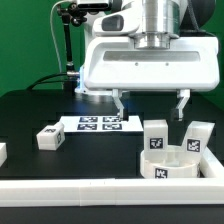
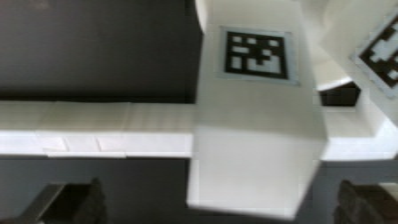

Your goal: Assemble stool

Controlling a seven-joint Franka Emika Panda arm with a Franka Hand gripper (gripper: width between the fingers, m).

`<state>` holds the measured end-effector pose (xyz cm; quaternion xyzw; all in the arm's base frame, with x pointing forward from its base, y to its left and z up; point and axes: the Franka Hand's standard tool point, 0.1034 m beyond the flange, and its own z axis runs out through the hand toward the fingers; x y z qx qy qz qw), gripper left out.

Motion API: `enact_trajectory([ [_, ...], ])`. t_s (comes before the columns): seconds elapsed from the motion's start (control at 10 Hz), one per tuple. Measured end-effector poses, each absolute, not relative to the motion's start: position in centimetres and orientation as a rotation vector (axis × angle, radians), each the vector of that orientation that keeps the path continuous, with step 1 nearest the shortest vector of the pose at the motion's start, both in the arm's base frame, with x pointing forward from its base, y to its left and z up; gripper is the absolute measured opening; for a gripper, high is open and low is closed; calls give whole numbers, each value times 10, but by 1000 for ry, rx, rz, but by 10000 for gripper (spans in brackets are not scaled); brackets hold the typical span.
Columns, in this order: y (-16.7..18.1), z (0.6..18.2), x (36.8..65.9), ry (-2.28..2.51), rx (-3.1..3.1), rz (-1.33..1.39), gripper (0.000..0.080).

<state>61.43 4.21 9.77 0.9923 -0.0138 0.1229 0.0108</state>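
- We see the robot's two-finger end effector (image 1: 150, 103) hanging above the black surface (image 1: 22, 120). Its jaws are spread wide and hold nothing.
- The stool's thick round white plastic disc seat (image 1: 185, 166) lies on the surface at the exterior view's right. It is near the long white border rail (image 1: 90, 190) at the front.
- Two short blocky white plastic legs with black-and-white square tags stand at the seat's far side. The first leg (image 1: 155, 133) has the second leg (image 1: 196, 137) to its right in the exterior view. We cannot tell whether they rest on the seat or just behind it.
- The relation that matters is that the first leg sits below the open jaws, between the two fingers. The wrist view shows its tagged face centred, with a dark finger at either side.
- The first leg appears to stand upright, so we judge that a straight descent would bring the jaws around it.
- The second leg stands just beside the first, and we judge that the finger on that side could catch it on the way down.
- A third, loose leg (image 1: 50, 137) lies well apart at the exterior view's left, beside the thin flat white marker board (image 1: 98, 123).
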Motion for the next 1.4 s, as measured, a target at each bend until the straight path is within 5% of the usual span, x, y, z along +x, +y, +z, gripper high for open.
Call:
enact_trajectory([
  [0.4, 44, 97, 611, -54, 3135, -18, 649],
  [1.1, 51, 85, 614, -41, 3133, 21, 649],
  [1.2, 51, 85, 614, -41, 3133, 22, 630],
  [1.3, 51, 85, 614, -41, 3133, 22, 503],
  [1.4, 51, 85, 614, -41, 3133, 22, 503],
])
